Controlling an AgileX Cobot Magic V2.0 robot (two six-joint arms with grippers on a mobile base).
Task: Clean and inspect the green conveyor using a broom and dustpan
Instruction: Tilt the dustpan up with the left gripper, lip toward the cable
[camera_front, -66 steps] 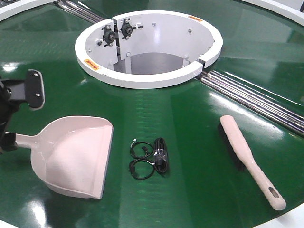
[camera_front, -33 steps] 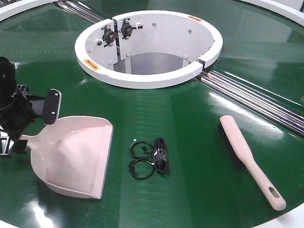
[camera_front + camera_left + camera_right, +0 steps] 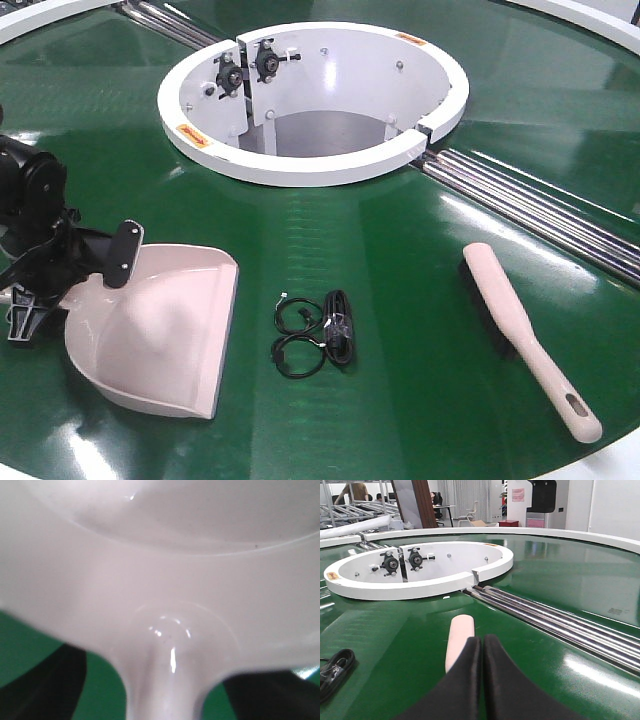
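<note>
Since the frame of a second earlier, the left gripper [image 3: 72, 290] has been brought in from the conveyor's left edge and lowered over the neck of the dustpan [image 3: 165, 335]; the dustpan itself is not seen to have shifted.

The dustpan lies flat on the green conveyor [image 3: 400, 300], at the near left, lip toward the centre. In the left wrist view its handle root is framed between two dark fingers [image 3: 55, 685], which are spread on either side of it. A strip of green is visible on the right side, so the handle is judged straddled, not yet clamped. This placement is judged to be a preparation for gripping at the neck.

The broom [image 3: 525, 335] lies well apart at the near right, bristles down, slotted handle end toward the near edge. In the right wrist view the right gripper [image 3: 482, 680] is seen pressed closed with nothing held, just behind the broom's tip. The broom is judged untouched.

A coiled black cable [image 3: 320, 330] lies between the two tools, just beyond the dustpan's lip, and is judged the item to be swept. The white ring [image 3: 300, 165] and rollers [image 3: 540, 210] lie beyond.
</note>
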